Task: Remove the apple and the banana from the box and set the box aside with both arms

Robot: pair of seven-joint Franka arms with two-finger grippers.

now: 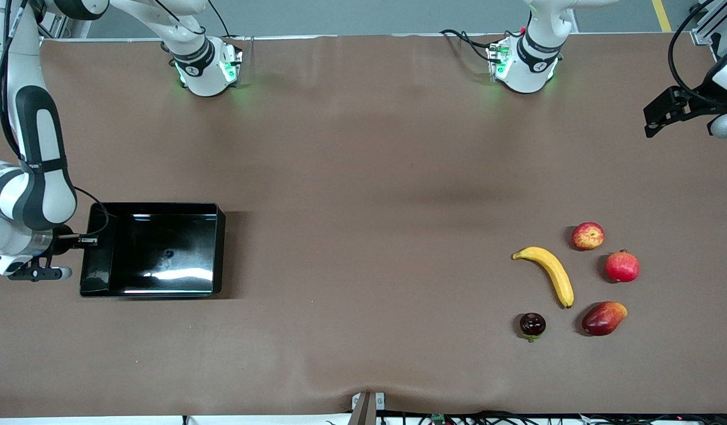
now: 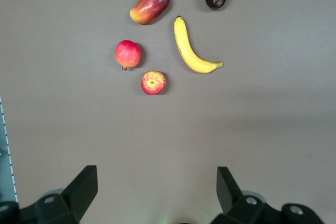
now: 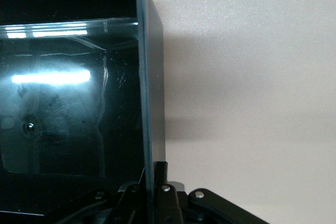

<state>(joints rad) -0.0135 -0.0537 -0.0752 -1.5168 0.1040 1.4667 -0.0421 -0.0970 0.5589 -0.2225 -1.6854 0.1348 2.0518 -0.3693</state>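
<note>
A brown table [image 1: 363, 236] is filling the scene, with a grey floor strip showing above its top edge. The black box [image 1: 157, 248] is sitting at the right arm's end; the right gripper [image 1: 87, 240] is clamping the box's wall. Well apart from the box, toward the left arm's end, the banana [image 1: 552, 274] and apple [image 1: 588, 236] are lying near a pomegranate [image 1: 622, 266]. The left gripper [image 2: 157, 192] is hanging spread open over bare table near the apple.
</note>
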